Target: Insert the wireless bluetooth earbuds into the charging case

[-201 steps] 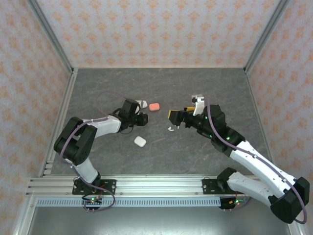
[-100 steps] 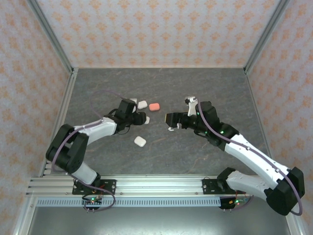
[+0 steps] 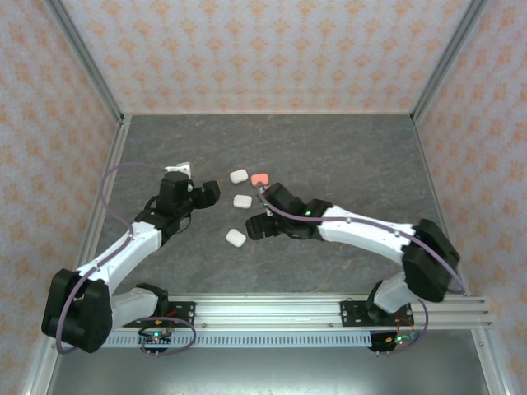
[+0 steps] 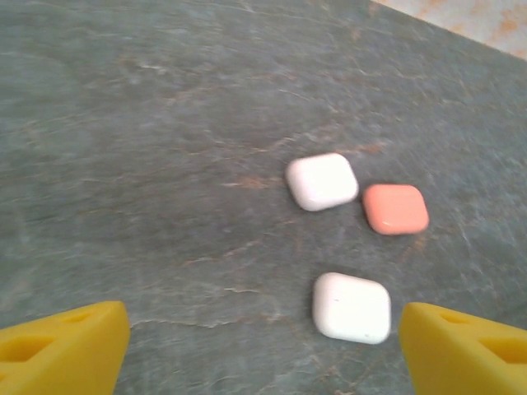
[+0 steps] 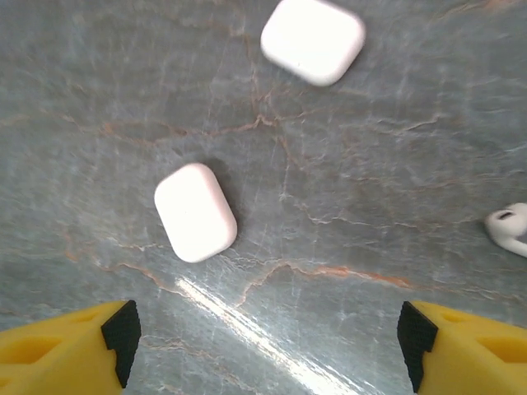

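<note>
Arms (image 3: 362,233): white links, black joints, purple cables, green lights; yellow tool fingers (image 4: 62,350).

Top external looks down from behind the arms across the whole grey table (image 3: 346,148). Both wrist cameras sit close above it, angled down, probably sharing the middle white case (image 3: 242,201).

No text, label, brand or number can be read in any view. The white cases (image 4: 322,181) and the coral case (image 4: 395,208) on the surface (image 4: 148,164) show plain shells.
</note>
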Controlling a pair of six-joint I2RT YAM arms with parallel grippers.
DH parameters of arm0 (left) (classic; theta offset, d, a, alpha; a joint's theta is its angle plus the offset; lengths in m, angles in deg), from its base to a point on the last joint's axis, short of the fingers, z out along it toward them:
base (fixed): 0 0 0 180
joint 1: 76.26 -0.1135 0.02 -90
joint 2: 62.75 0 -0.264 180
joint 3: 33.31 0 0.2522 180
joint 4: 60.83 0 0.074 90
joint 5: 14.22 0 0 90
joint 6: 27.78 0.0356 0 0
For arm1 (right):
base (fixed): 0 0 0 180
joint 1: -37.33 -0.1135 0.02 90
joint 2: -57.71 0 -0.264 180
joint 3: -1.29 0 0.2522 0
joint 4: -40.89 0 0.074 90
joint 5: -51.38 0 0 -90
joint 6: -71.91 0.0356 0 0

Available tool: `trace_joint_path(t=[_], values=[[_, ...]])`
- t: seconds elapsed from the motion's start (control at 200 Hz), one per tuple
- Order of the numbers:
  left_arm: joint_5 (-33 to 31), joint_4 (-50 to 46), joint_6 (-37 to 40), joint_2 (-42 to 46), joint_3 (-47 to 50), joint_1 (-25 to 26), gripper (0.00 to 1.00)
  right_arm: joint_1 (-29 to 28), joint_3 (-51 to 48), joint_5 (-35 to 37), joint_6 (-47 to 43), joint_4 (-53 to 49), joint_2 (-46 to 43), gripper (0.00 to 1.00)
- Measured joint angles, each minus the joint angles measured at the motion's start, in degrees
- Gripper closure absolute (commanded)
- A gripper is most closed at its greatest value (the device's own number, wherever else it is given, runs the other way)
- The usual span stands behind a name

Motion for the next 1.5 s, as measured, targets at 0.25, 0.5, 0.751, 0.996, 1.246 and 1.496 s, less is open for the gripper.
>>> trace_joint_path(t=[0.25,0.5,0.751,0.996,1.246,1.496], values=[[1.92,-2.14,-0.90,6.51,3.82,-5.81,0.11,-4.28,9.84,2.86,-1.66,-2.82,13.40,0.18],[2.47,-2.58,-1.77,10.56,6.82,-7.80,0.09,-5.99,17.77,4.35,-4.17,-5.86,23.30,0.21],[2.60,-3.69,-1.81,11.06,7.48,-8.37,0.08,-7.15,22.23,4.96,-6.29,-8.66,28.98,0.28],[2.60,-4.11,-1.81,11.54,7.56,-8.55,0.08,-7.89,23.43,5.44,-7.39,-9.79,30.73,0.44],[3.80,-4.55,-1.92,11.69,7.56,-8.57,0.08,-8.00,23.39,6.05,-8.92,-10.08,30.38,0.53],[13.05,-8.31,-0.68,11.41,4.85,-8.55,0.22,-7.98,15.37,10.49,-13.66,-7.48,20.61,0.56]])
